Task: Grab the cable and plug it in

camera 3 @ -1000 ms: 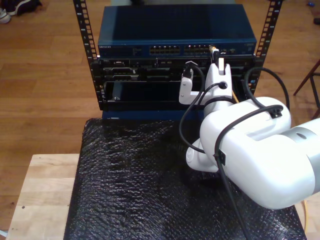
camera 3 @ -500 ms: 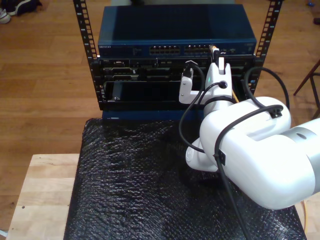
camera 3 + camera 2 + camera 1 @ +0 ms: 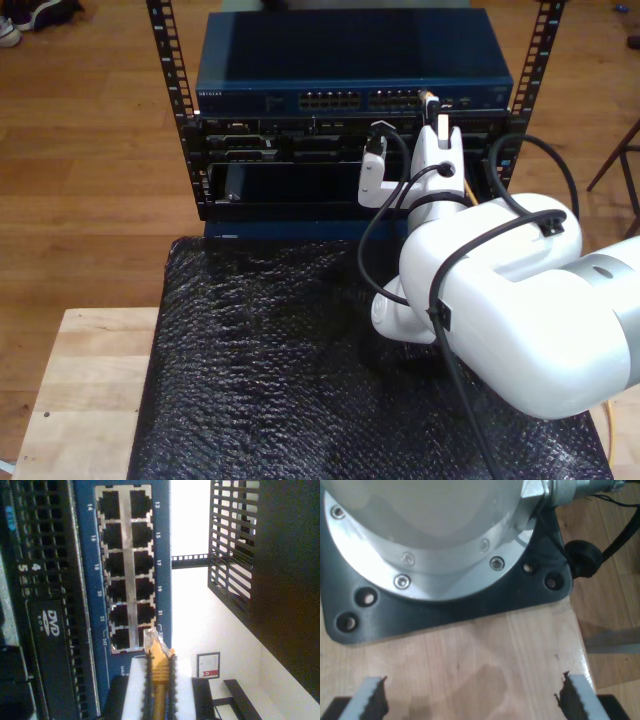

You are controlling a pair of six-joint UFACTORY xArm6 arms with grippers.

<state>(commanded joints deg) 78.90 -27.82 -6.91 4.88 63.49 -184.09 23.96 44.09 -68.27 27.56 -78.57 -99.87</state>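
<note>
You'll see my second gripper clamped on the cable — its clear plug sits right at the end of the blue switch's port block, upper centre of the exterior view. My first gripper hangs wide apart over a wooden board.

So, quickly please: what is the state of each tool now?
My first gripper: open, holding nothing.
My second gripper: closed on the cable, its clear plug at the switch ports.
</note>
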